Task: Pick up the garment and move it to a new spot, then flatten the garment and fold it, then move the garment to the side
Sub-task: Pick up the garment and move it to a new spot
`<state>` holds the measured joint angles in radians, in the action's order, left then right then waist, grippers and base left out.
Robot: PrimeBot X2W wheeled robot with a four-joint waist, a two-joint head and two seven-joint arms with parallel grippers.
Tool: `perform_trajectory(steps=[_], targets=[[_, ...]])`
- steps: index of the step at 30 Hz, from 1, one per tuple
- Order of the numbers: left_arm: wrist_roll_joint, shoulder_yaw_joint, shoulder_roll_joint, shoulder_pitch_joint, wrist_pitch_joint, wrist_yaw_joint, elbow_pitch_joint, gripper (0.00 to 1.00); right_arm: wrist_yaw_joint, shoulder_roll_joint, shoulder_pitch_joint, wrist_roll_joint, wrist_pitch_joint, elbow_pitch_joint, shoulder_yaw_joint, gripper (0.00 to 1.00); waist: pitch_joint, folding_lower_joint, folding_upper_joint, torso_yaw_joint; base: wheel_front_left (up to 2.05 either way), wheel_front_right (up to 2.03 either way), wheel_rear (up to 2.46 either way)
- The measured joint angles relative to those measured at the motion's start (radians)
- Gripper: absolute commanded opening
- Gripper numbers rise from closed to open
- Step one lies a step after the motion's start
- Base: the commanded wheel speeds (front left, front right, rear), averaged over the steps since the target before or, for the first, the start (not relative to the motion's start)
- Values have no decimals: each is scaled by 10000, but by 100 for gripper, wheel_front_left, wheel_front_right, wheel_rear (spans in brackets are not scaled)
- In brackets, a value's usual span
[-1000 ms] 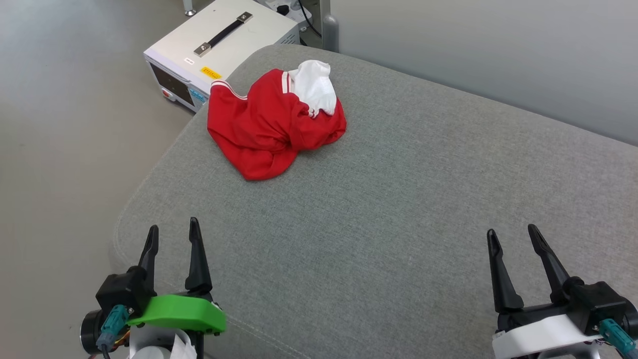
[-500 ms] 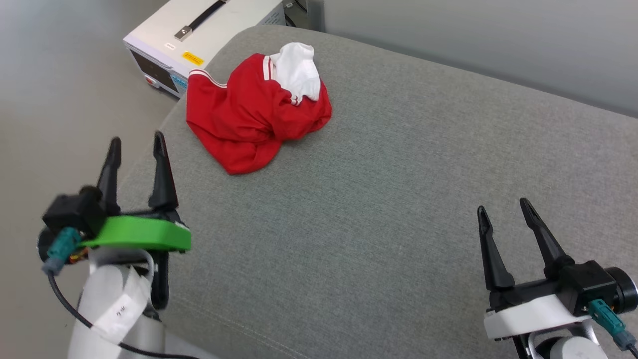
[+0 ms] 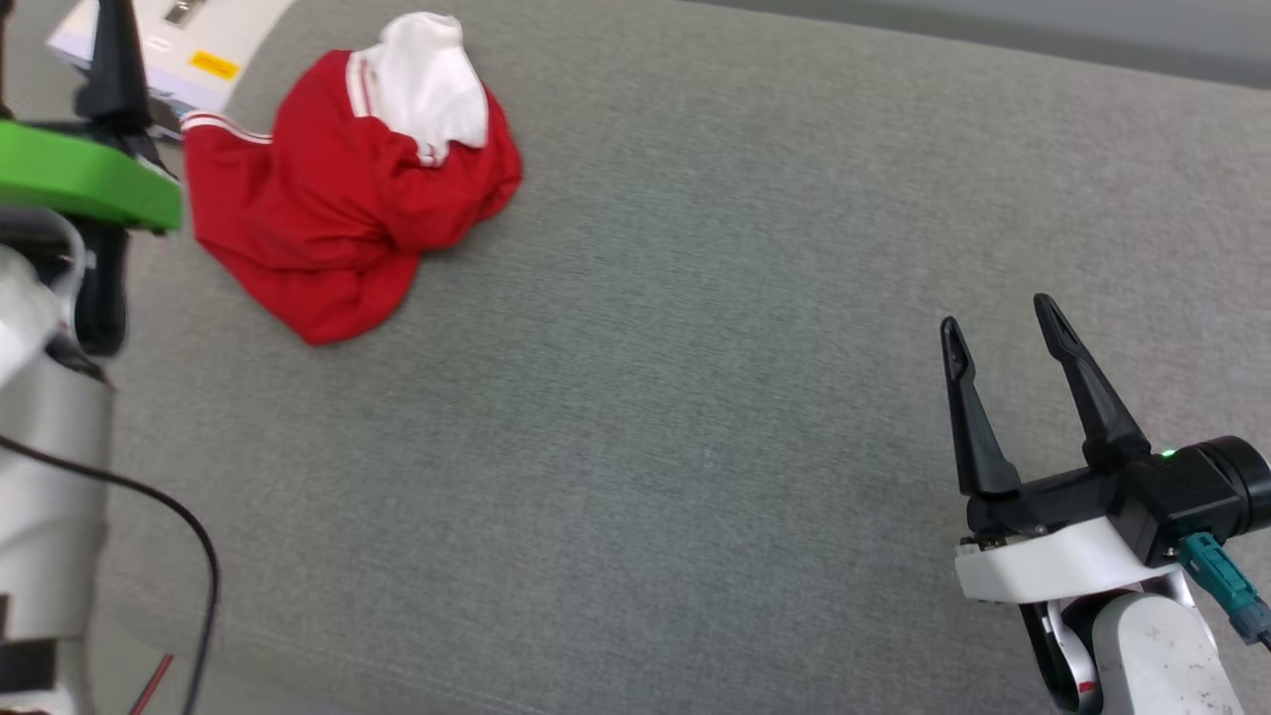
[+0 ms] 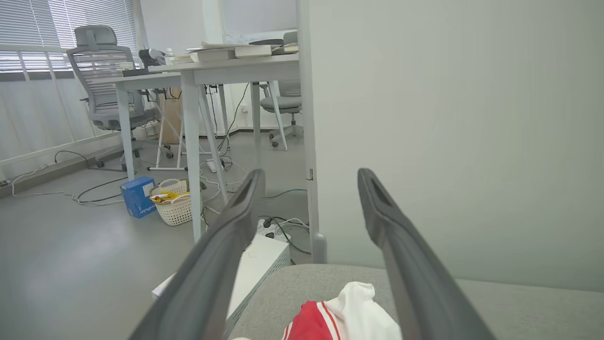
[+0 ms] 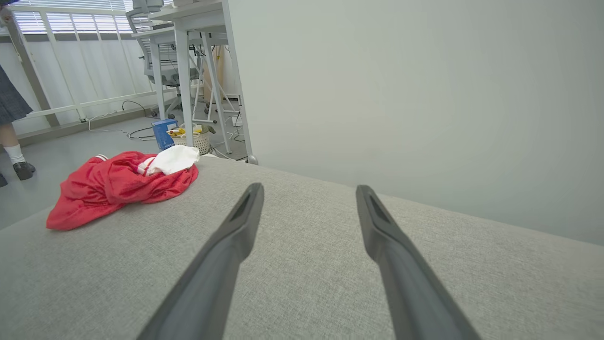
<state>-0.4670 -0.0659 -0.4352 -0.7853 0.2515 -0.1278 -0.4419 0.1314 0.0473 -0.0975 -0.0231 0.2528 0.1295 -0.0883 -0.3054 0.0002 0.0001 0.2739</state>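
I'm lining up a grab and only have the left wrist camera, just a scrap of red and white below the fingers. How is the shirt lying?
Observer: The garment is a crumpled heap near the left edge of the grey cushion.
Operator: Where's the right gripper?
Observer: The right gripper hovers over bare cushion well to the garment's right, fingers open and empty.
Operator: Anyone around?
Observer: A person's foot stands on the floor beyond the garment, in the right wrist view.
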Motion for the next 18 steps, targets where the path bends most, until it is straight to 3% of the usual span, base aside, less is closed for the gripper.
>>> perform_trajectory(steps=[4, 11, 18], targets=[[-1260, -1607, -1118, -1081, -1254, 0, -874, 100, 0, 0, -123, -6, 0, 61, -56, 100, -338, -1, 0, -435, 0, 0, 0], [-3590, -4004, -2368, -2311, -5317, -2, -1691, 100, 0, 0, -326, -15, 0, 115, -82, 100, -852, -2, 0, -1099, 0, 0, 0], [-4619, -5685, -3014, -3103, -8307, -2, -2038, 100, 0, 0, -546, 10, 0, 240, -81, 100, -1476, -1, 0, -1563, 0, 0, 0]])
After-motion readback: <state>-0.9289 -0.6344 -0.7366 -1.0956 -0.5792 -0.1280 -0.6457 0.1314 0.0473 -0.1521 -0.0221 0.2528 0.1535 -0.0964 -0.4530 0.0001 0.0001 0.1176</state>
